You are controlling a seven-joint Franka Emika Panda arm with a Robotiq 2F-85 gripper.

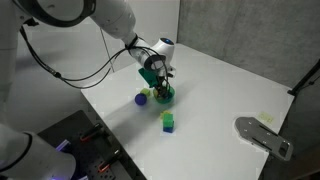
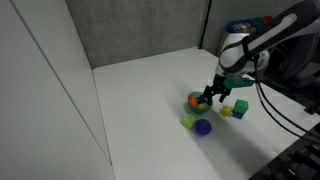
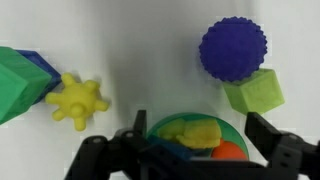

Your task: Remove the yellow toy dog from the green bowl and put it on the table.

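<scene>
The green bowl [image 3: 160, 128] sits at the bottom centre of the wrist view. The yellow toy dog [image 3: 195, 133] lies inside it, beside an orange piece [image 3: 231, 151] and a blue piece. My gripper [image 3: 200, 125] is open just above the bowl, one finger on each side of it and not touching the dog. In both exterior views the gripper [image 1: 160, 85] [image 2: 213, 95] hangs over the bowl [image 1: 164, 98] [image 2: 194, 101] on the white table [image 1: 230, 90] [image 2: 140, 110].
A purple spiky ball [image 3: 232, 48] [image 1: 141, 98] [image 2: 203, 127] and a light green cube [image 3: 254, 92] lie close to the bowl. A yellow spiky toy [image 3: 78, 100] and a green-and-blue block [image 3: 20, 80] lie on the other side. A grey plate [image 1: 263, 135] lies near the table edge.
</scene>
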